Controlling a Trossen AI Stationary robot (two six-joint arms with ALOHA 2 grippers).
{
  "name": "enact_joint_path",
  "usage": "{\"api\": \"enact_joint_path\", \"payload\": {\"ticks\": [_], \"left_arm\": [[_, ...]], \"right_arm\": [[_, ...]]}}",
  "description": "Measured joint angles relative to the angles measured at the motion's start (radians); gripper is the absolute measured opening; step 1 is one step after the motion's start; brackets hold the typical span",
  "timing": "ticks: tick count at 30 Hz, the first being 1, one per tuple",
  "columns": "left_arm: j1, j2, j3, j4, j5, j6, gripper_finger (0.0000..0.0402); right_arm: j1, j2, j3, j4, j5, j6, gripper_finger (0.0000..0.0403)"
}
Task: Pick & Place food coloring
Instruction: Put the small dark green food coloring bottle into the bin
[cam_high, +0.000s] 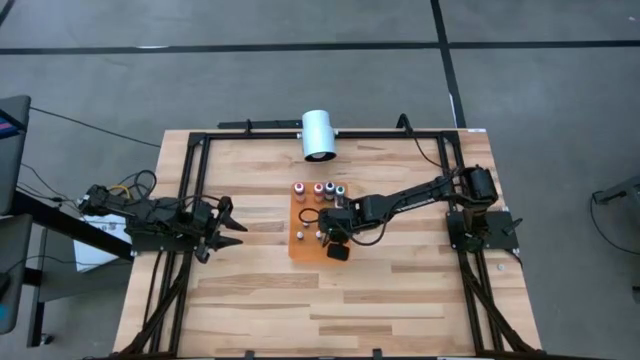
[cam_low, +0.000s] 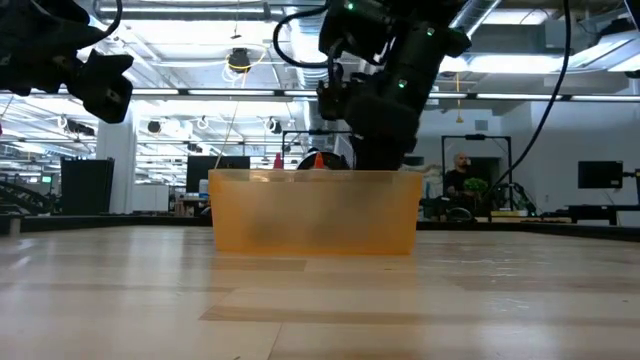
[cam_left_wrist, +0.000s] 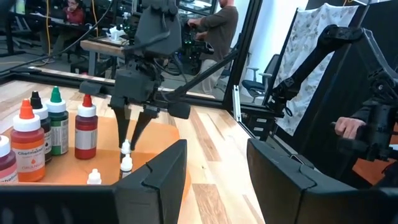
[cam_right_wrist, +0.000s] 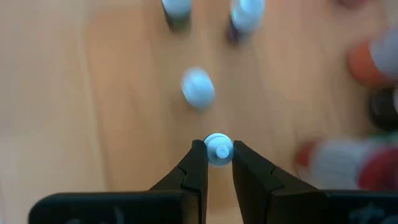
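Several tiny food coloring bottles stand upright on the orange mat (cam_high: 298, 250) in the middle of the table. A row with orange, dark, green and red bodies (cam_left_wrist: 57, 127) stands on its far part. Smaller white-capped ones (cam_left_wrist: 126, 164) stand nearer its middle. My right gripper (cam_right_wrist: 218, 163) points down over the mat and is shut on one white-capped bottle (cam_right_wrist: 218, 150); it also shows in the high view (cam_high: 323, 235). My left gripper (cam_high: 236, 224) is open and empty near the table's left edge. My right gripper pinches the small bottle's white cap (cam_right_wrist: 218, 151) between its two fingertips (cam_left_wrist: 124, 138). The fingers come from above, pointing down. The bottle stays upright below them. Whether its base rests on the mat I cannot tell.
A big white cylinder (cam_high: 318, 135) lies at the table's far edge behind the mat. A black frame (cam_high: 190, 150) runs along the table's far, left and right sides. Bare wood lies on the near side of the mat. People show in the room beyond the table (cam_left_wrist: 217, 31).
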Motion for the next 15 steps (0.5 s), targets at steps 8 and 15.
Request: {"api": "enact_joint_path", "payload": {"ticks": [8,15], "left_arm": [[0.000,0.000,0.000,-0.007,-0.005,-0.007,0.0160],[0.000,0.000,-0.001,-0.008,-0.006,-0.013,0.0160]], "right_arm": [[0.007,0.033,0.019,0.025,-0.001,0.019,0.0050],[-0.003,0.033,0.019,0.005,-0.020,0.017,0.0056]]}}
